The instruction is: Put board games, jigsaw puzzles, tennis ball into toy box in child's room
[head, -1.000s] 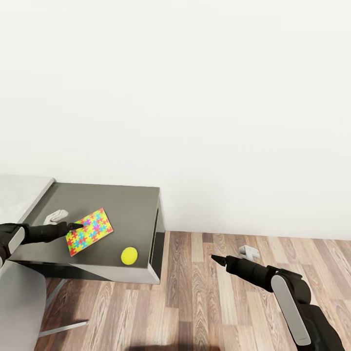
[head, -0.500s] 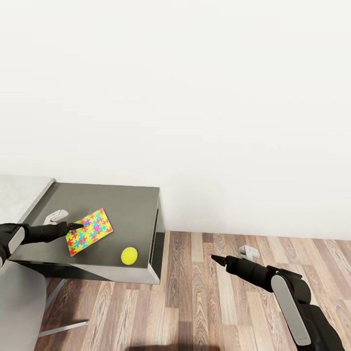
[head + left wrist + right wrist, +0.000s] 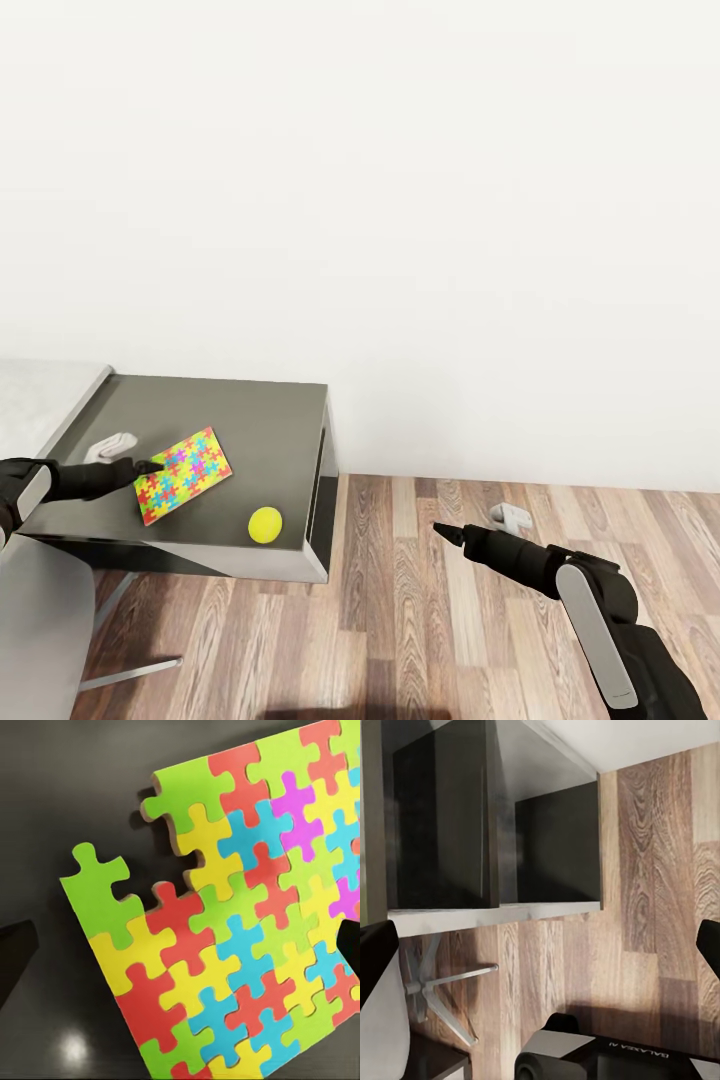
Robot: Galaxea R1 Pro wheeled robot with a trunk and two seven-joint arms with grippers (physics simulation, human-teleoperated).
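One jigsaw puzzle [image 3: 182, 474], bright and multicoloured, lies flat on the dark top of the table [image 3: 260, 420]. A yellow tennis ball [image 3: 265, 524] rests near the table's front right corner. My left gripper [image 3: 152, 466] is open at the puzzle's left edge; in the left wrist view the puzzle [image 3: 247, 922] lies between the spread fingertips [image 3: 15, 960] of that gripper [image 3: 181, 952]. My right gripper [image 3: 440, 528] hangs open over the wood floor, right of the table. The board games and the bed are out of view. I cannot tell whether the pale grey surface [image 3: 35, 400] at the far left is the toy box.
A small pale part of my left wrist shows behind the gripper. A grey chair [image 3: 40, 620] stands at the lower left, and its metal base [image 3: 435, 990] is seen under the table end [image 3: 450, 817]. A small white piece [image 3: 510, 516] of my right wrist shows above the floor.
My left gripper has drawn back slightly to the left along the puzzle's edge. The right arm, puzzle and ball have not moved.
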